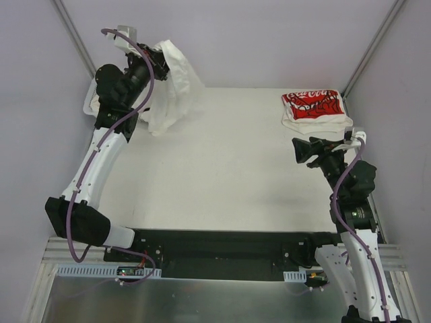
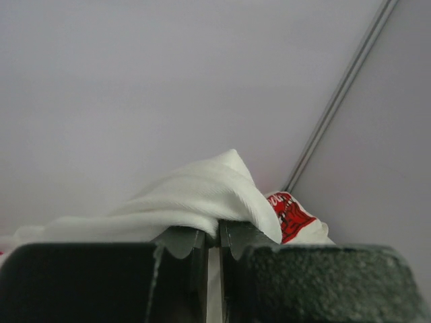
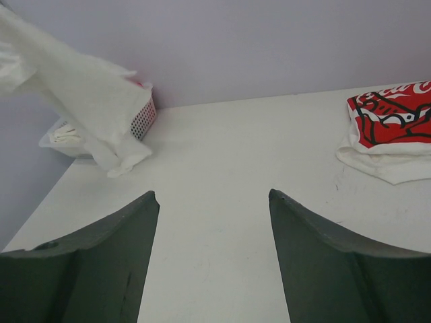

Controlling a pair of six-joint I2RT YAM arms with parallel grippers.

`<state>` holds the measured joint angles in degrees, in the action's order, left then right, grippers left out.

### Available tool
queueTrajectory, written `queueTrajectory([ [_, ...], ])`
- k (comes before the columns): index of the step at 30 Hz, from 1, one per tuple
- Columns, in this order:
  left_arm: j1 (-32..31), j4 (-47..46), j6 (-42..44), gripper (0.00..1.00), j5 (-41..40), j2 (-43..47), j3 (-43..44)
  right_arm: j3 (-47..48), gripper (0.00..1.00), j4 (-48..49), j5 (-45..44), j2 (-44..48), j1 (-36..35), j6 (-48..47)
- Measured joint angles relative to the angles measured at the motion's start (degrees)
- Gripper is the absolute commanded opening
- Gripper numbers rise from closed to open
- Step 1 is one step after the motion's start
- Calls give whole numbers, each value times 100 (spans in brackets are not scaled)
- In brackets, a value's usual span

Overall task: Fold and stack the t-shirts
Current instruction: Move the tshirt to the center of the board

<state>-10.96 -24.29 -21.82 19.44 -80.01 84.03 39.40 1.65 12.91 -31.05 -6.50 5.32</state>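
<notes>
A white bench (image 1: 222,175) seen from above, with two robot arms at its near edge. The left gripper (image 1: 159,64), raised over the far left corner, is clamped tight on a white shirt (image 1: 174,91). The shirt hangs from it in a long drape, and its lower end reaches the bench just beside a basket (image 3: 143,116). The right gripper (image 1: 300,149) hovers high over the right side, its jaws spread wide and holding nothing. Just beyond it, at the far right corner, a printed shirt (image 1: 313,105) lies folded on the bench.
</notes>
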Motion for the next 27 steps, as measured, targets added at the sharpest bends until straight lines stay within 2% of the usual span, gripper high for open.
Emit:
queueTrajectory([
  [7, -470, 42, 146, 0, 7, 190, -48, -122, 68, 151, 46, -142, 0, 118],
  [16, -831, -243, 146, 0, 11, 752, -603, -179, 67, 334, 240, -181, 0, 328],
  [22, -1080, -468, -37, 0, 15, 595, -1222, -181, 68, 474, 313, -201, -2, 435],
  [27, -1196, -503, -131, 0, 0, 225, -1362, -181, 75, 647, 437, -439, -59, 636],
])
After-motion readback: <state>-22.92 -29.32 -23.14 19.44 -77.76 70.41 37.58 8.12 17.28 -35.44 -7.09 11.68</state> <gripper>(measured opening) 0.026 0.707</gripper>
